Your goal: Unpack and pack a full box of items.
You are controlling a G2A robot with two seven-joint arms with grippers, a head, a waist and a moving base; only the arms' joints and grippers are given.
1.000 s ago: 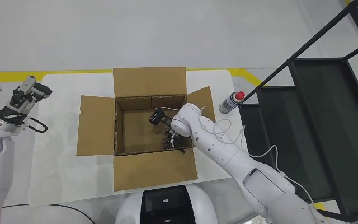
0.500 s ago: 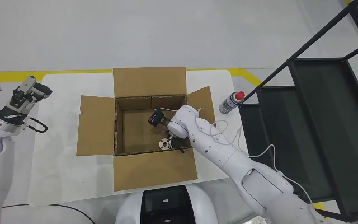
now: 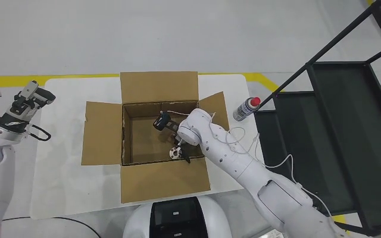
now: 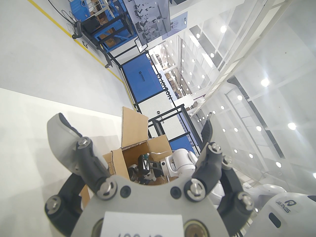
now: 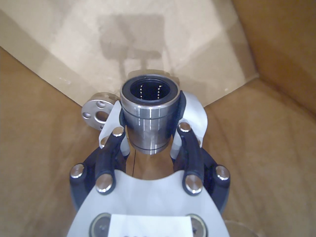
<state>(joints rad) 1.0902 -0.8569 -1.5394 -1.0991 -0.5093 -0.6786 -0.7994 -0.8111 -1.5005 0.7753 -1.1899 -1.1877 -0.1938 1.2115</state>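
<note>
The cardboard box (image 3: 159, 86) sits on the white worktop (image 3: 65, 178) with all four flaps folded outward. The right arm reaches down into the box interior, close to the near-right corner.

**Right claw.** The right claw (image 3: 178, 147) is clamped on a steel cylinder (image 5: 149, 114). In the right wrist view, the right claw (image 5: 150, 110) presses one white finger (image 5: 195, 109) against each side of the cylinder. The cylinder's open end faces the wrist camera, and its dark bore carries rows of small bright points. The cylinder hangs above the floor, between the brown box walls (image 5: 271, 38).

**Adjacent part.** A round metal flange (image 5: 95, 114) with drilled holes shows just beside the cylinder. Whether the flange is joined to the cylinder or separate cannot be told. In the top view the flange (image 3: 174, 153) appears just beside the claw tips.

**Left claw.** The left claw (image 3: 27, 101) hangs over the far left edge of the worktop, well apart from the box. In the left wrist view the left claw (image 4: 133, 124) has its fingers spread wide with nothing between them. Beyond it lie the worktop (image 4: 37, 114) and the box (image 4: 158, 144).

**Other items.** A spray can (image 3: 246, 109) with a red cap is on the worktop near the right flap, clear of it.
</note>
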